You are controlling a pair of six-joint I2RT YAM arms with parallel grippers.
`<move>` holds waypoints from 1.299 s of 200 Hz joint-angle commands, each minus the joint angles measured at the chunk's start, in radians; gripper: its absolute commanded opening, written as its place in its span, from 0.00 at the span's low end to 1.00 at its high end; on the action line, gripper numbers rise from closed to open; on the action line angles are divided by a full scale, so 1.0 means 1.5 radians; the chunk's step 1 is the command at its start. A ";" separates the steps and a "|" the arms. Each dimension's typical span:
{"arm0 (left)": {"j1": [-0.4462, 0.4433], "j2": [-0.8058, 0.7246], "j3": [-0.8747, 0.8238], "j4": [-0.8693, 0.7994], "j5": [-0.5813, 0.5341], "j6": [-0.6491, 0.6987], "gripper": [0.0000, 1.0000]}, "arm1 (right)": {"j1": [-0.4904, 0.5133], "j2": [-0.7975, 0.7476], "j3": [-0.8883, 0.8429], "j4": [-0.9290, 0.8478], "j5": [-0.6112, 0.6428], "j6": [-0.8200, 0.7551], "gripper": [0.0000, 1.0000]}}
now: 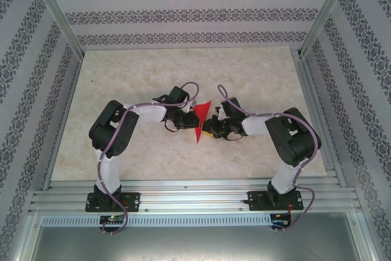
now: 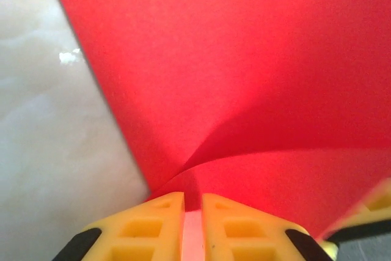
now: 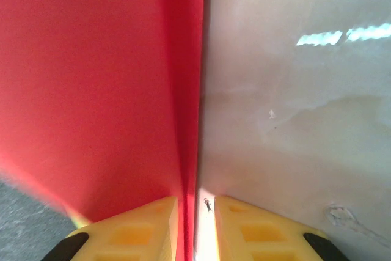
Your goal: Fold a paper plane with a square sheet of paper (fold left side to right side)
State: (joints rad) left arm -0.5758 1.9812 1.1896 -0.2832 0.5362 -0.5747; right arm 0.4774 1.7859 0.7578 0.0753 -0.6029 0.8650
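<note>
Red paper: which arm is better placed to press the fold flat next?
Probably the right. The right gripper has a straight edge of the red paper running between its jaws, close over the table. The left gripper faces a loose, curved bend instead.

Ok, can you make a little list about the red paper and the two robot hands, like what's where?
paper: the square sheet of paper, red, curved, lying on the table, partly folded over
place: between the two grippers, middle of the table
left gripper: fingers nearly together, paper curls down into the gap; grip unclear
right gripper: fingers nearly together, paper edge runs into the gap; grip unclear
</note>
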 commanded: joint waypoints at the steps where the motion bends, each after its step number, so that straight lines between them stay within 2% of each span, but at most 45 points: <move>1: 0.010 -0.031 -0.004 -0.028 -0.011 0.023 0.17 | 0.008 0.050 -0.012 -0.003 0.057 -0.012 0.23; 45: 0.011 -0.046 -0.001 -0.026 -0.006 0.018 0.18 | 0.001 0.013 -0.022 0.004 0.058 -0.015 0.24; 64: 0.017 -0.067 0.004 -0.034 -0.007 0.018 0.25 | 0.002 0.018 -0.019 0.003 0.056 -0.015 0.24; 112: 0.031 -0.127 0.019 -0.068 0.000 0.019 0.36 | 0.002 0.022 -0.014 -0.008 0.059 -0.022 0.24; 138: 0.023 -0.122 0.038 -0.054 0.040 0.002 0.44 | 0.002 0.021 -0.012 -0.009 0.058 -0.020 0.24; 161: 0.006 -0.094 0.068 -0.066 0.042 0.003 0.48 | 0.002 0.022 -0.011 -0.012 0.057 -0.021 0.24; 233: -0.018 -0.024 0.131 -0.116 0.004 0.011 0.49 | 0.003 0.023 -0.009 -0.017 0.056 -0.023 0.24; 260: -0.024 -0.011 0.140 -0.126 -0.007 0.016 0.41 | 0.004 0.023 -0.009 -0.024 0.058 -0.026 0.24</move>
State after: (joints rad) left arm -0.5976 1.9446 1.3659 -0.4294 0.5518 -0.5652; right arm 0.4774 1.7786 0.7509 0.0845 -0.5991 0.8616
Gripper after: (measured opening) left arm 0.445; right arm 0.240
